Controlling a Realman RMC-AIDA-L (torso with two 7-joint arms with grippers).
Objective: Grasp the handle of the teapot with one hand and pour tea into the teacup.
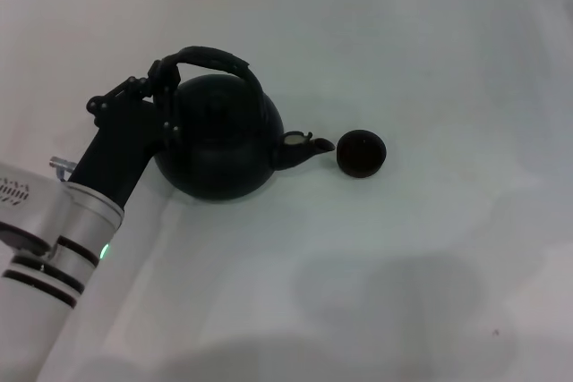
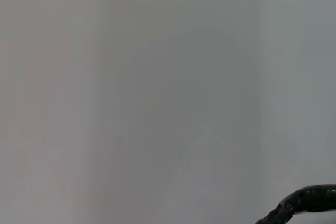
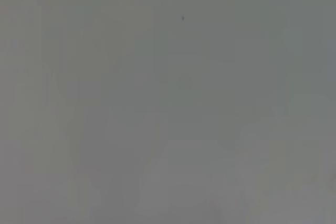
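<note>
In the head view the round matte-black teapot (image 1: pixel 219 136) stands left of centre on the white table, its short spout (image 1: pixel 309 145) pointing right. The spout tip is just short of the small dark teacup (image 1: pixel 361 152). The arched black handle (image 1: pixel 219 55) loops over the pot. My left gripper (image 1: pixel 168 78) reaches in from the lower left and is shut on the left end of the handle. A bit of the black handle shows in the left wrist view (image 2: pixel 310 200). My right gripper is out of view.
The white table (image 1: pixel 430 292) stretches all around the pot and cup. My left arm (image 1: pixel 63 230) crosses the lower left corner. The right wrist view shows only bare pale surface.
</note>
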